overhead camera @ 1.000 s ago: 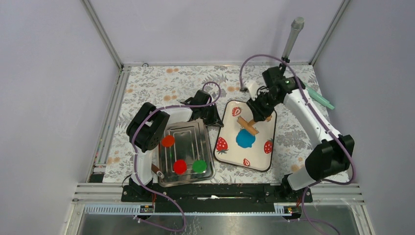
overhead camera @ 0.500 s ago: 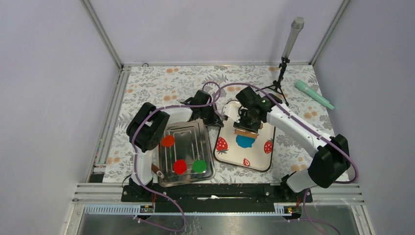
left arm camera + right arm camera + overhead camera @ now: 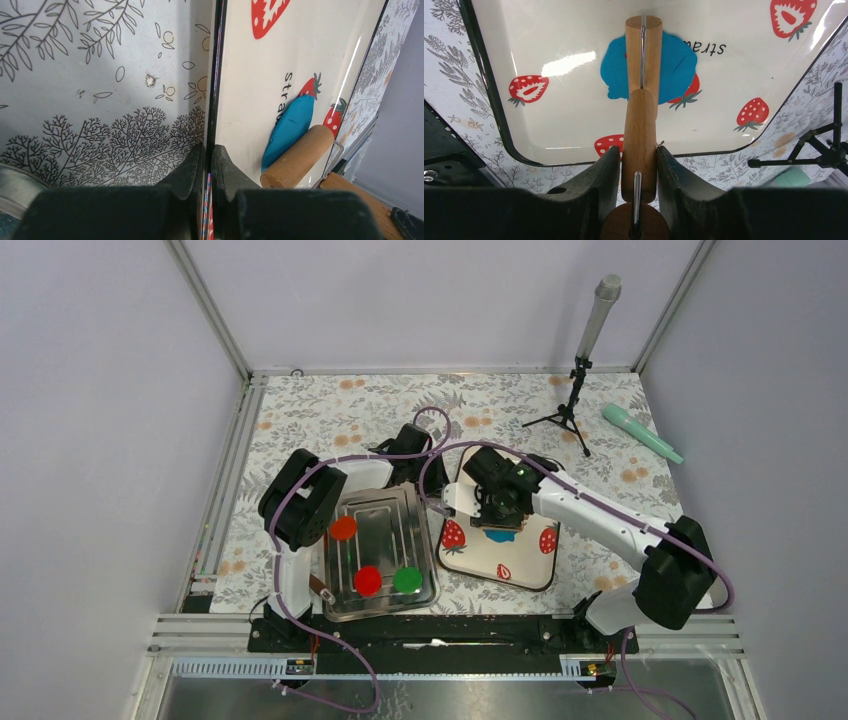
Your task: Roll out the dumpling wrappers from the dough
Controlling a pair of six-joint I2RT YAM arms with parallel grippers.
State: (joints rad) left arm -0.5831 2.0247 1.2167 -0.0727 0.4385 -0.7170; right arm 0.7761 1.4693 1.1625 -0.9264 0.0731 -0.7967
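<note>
Dough (image 3: 616, 70) flattened on tray (image 3: 549, 130), long axis crosswise to roller (image 3: 651, 55) atop.

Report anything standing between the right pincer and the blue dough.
Only its own tool: the right pincer grips the wooden roller by its handle, and the roller rests on the dough. Nothing else visible intervenes. The left pincer clamps the edge of the strawberry tray, clear of the dough.
</note>
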